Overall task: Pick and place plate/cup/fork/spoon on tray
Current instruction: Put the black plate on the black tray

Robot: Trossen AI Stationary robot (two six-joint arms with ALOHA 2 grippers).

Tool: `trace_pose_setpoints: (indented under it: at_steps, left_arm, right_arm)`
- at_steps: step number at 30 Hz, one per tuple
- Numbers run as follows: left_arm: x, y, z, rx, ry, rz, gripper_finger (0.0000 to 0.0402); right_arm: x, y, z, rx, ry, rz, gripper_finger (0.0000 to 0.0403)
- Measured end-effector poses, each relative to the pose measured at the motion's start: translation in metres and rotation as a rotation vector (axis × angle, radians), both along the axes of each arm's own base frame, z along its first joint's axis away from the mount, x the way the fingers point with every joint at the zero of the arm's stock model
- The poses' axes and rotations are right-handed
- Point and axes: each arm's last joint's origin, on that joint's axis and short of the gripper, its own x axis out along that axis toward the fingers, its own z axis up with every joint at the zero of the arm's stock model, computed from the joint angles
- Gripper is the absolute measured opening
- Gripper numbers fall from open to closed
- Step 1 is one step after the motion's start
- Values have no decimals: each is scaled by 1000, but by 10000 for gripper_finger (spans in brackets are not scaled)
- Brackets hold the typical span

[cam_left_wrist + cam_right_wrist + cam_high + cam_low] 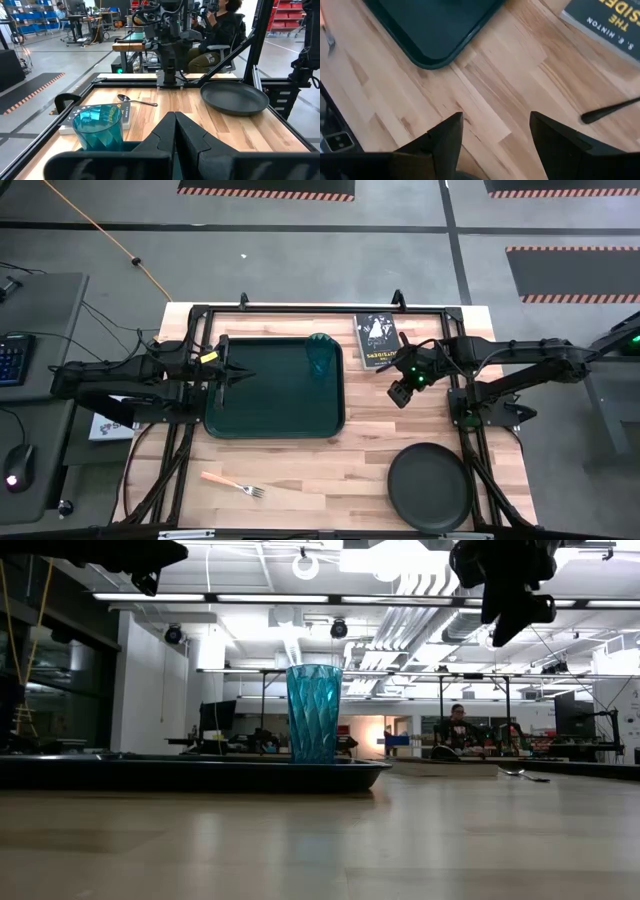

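Observation:
The dark green tray (275,405) lies on the table left of centre. The teal cup (322,356) stands upright in the tray's far right corner and also shows in the low view (313,712). The black plate (430,485) lies on the table at the near right. The orange-handled fork (232,483) lies near the front edge. The dark spoon (137,102) lies on the table beside the book; its handle end shows in the right wrist view (610,111). My left gripper (175,116) is shut and empty above the tray's left part. My right gripper (495,125) is open and empty, raised above the table between the tray and the spoon.
A small black book (378,340) lies at the far edge, right of the tray. Bare wood lies between the tray and the plate. A person sits beyond the table's right side (220,30).

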Motion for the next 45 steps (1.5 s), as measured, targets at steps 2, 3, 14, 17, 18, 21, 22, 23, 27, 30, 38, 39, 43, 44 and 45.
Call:
trace_pose_setpoints:
  at_steps: [2,3,14,17,18,21,22,23,27,30,38,39,43,44,45]
  left_arm:
    - [0,0,0,0,0,0,0]
    - [0,0,0,0,1,0,0]
    - [0,0,-1,-1,8,0,0]
    - [0,0,-1,-4,9,0,0]
    - [0,0,-1,-9,8,1,0]
    - [0,0,-1,-10,9,1,0]
    - [0,0,-1,-10,10,1,0]
    - [0,0,-1,-10,10,1,0]
    - [0,0,-1,-10,9,1,0]
    - [0,0,-1,-10,9,1,0]
    - [0,0,-1,-11,11,1,0]
    - [0,0,-1,-11,11,1,0]
    - [0,0,-1,-11,11,1,0]
    - [0,0,-1,-11,11,1,0]
    - [0,0,-1,-11,11,1,0]
  right_arm:
    - [3,3,-4,45,23,8,223]
    - [6,5,-7,73,47,29,223]
    - [43,54,-68,322,385,258,223]
    - [48,64,-85,329,482,265,223]
    - [49,67,-90,325,506,272,223]
    - [52,75,-103,308,560,322,223]
    - [53,77,-107,303,574,336,223]
    - [54,79,-111,301,585,353,223]
    - [55,83,-119,276,612,409,223]
    - [55,85,-124,268,623,440,223]
    - [55,92,-130,191,626,527,223]
    - [55,93,-130,184,624,537,223]
    - [56,96,-130,173,607,554,222]
    - [56,97,-131,173,605,554,222]
    - [55,98,-130,172,605,556,222]
